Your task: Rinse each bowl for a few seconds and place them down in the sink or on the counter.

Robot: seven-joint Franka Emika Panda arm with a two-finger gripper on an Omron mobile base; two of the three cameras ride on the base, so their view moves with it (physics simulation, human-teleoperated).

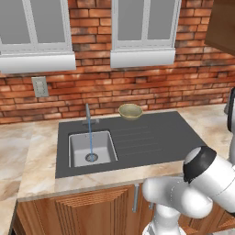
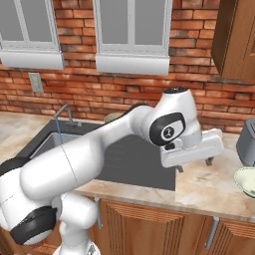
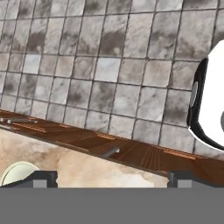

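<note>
The olive-tan bowl (image 1: 131,111) stands upright on the back rim of the dark sink (image 1: 151,137), right of the faucet (image 1: 87,114). A thin stream of water runs from the faucet into the basin (image 1: 92,148). The paler bowl (image 2: 247,181) sits on the counter (image 2: 199,191) at the far right; it shows again at the lower left of the hand view as the pale bowl (image 3: 16,174). My gripper (image 2: 194,166) hangs open over the counter just right of the sink, left of this bowl, with nothing between its fingers (image 3: 41,178).
A grey appliance (image 2: 247,142) stands on the counter behind the pale bowl. A wooden wall cabinet (image 2: 239,40) hangs above it. Brown cabinet fronts (image 3: 131,153) and the tiled floor (image 3: 109,78) lie beyond the counter edge.
</note>
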